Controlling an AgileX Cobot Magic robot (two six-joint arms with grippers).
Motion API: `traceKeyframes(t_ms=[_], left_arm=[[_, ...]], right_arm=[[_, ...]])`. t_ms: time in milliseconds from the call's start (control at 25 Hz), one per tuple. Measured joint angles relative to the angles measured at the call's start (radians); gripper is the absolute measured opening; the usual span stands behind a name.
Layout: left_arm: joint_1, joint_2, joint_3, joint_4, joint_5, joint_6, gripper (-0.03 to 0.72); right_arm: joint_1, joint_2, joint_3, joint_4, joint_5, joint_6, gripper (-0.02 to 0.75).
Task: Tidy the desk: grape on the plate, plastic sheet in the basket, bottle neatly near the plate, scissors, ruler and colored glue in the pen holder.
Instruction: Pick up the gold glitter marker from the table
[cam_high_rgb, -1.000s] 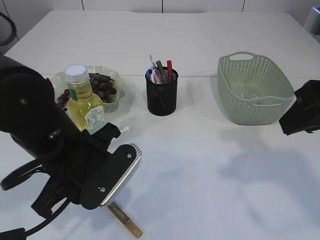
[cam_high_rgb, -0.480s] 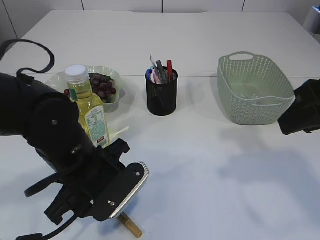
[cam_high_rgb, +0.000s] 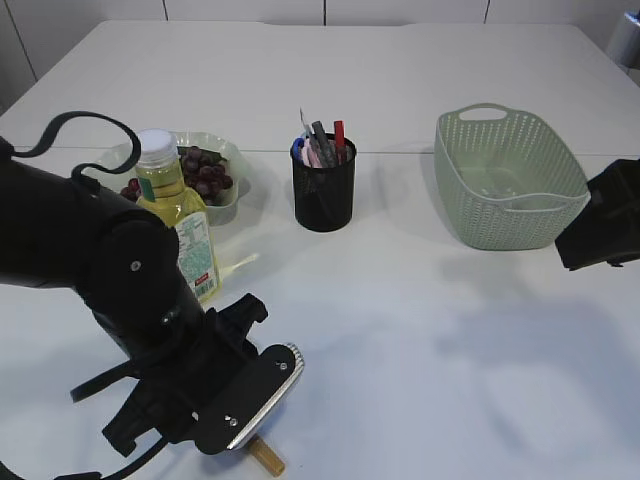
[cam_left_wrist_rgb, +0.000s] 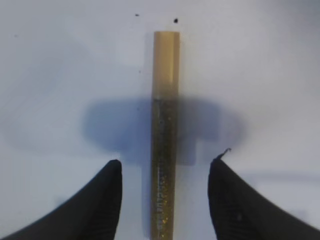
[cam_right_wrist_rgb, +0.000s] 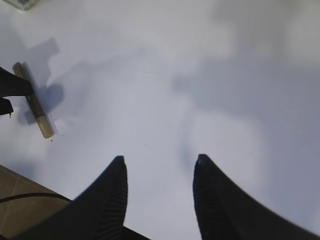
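Note:
A gold glitter colored glue stick lies flat on the white table, and my left gripper is open with one finger on each side of it, not touching. In the exterior view the left arm covers all but the glue's near end. The bottle of yellow liquid stands upright in front of the plate, which holds grapes. The black mesh pen holder has several items sticking out, scissors and ruler not told apart. My right gripper hangs open over bare table. The plastic sheet is not discernible.
A green woven basket stands at the right, beside the right arm. The table's near edge, with floor beyond it, shows in the right wrist view, close to the glue.
The left arm has swung toward the table's near edge and lower over the glue, away from the bottle. Its jaws have spread wider. The right arm has not moved.

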Motion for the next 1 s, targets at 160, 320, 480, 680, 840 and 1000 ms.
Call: traceKeyframes(t_ms=[160,320,480,680,840,1000], left_arm=[[0.0,0.024,0.0,0.0,-0.008,0.005,0.405],[0.0,0.032,-0.001,0.0,-0.008,0.011,0.405],[0.0,0.035,-0.002,0.0,-0.009,0.015,0.388],[0.0,0.043,-0.002,0.0,-0.011,0.033,0.366],[0.0,0.045,-0.002,0.0,-0.011,0.045,0.364],[0.0,0.053,-0.002,0.0,-0.011,0.049,0.364]], right_arm=[[0.0,0.0,0.0,0.0,0.0,0.0,0.352],[0.0,0.0,0.0,0.0,0.0,0.0,0.352],[0.0,0.0,0.0,0.0,0.0,0.0,0.352],[0.0,0.0,0.0,0.0,0.0,0.0,0.352],[0.0,0.0,0.0,0.0,0.0,-0.002,0.352],[0.0,0.0,0.0,0.0,0.0,-0.002,0.352]])
